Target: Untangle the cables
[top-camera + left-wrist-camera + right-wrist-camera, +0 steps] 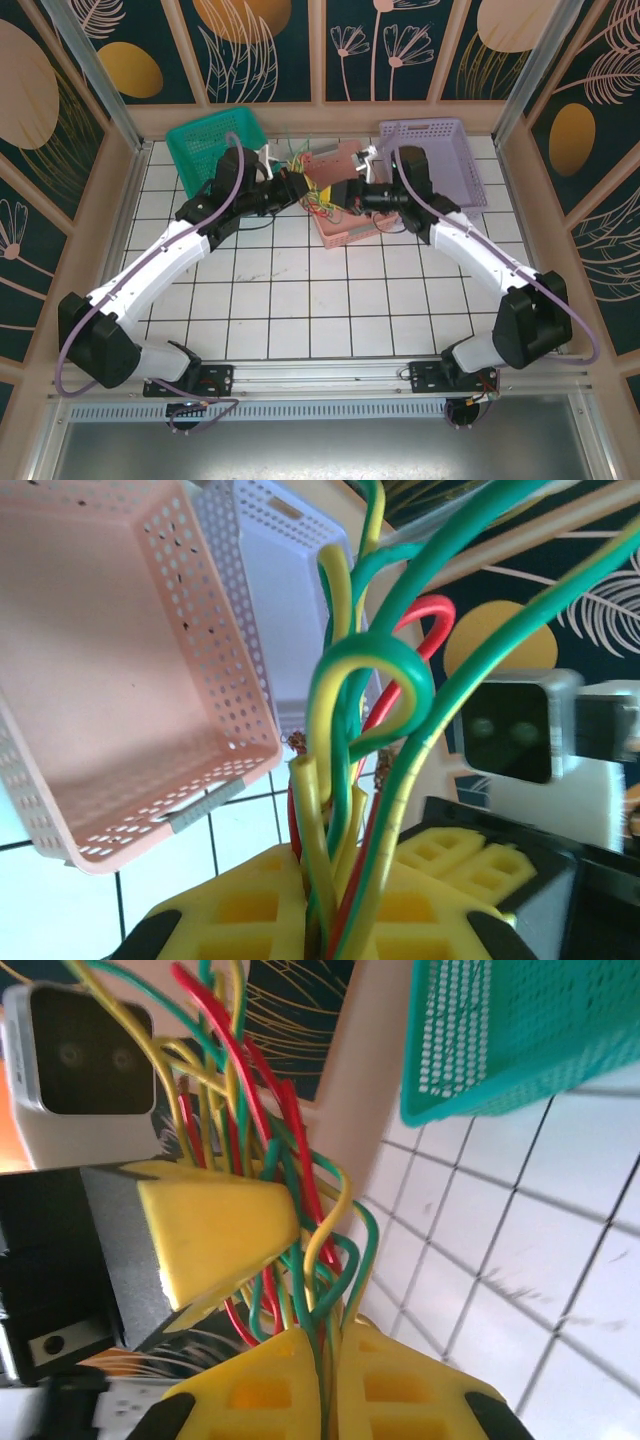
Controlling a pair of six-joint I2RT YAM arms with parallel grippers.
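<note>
Top external view: I see both arms reach in over the white tiled table [300, 300], and their tips meet near the far side.
Cables: the cables [322, 203] are a small bunch of green, yellow and red wires. They sit between the two grippers, right over the pink basket [350, 238].
Left gripper: the left gripper [325, 920] has its yellow fingers pressed together on the bunch. In my left wrist view the wires come up out of the thin gap between them.
Right gripper: the right gripper [328, 1390] is pinching the same bunch. Its two yellow fingers are tight together, with green and yellow wires running down between them.
Tangle: a green wire loops round the yellow ones, and a red wire bends behind the loop.
How close: the grippers are just beside each other, and I can't tell if they touch.
Baskets: the green basket [215, 135] is at the far left, the lilac basket [435, 150] at the far right, and the pink one between them.
</note>
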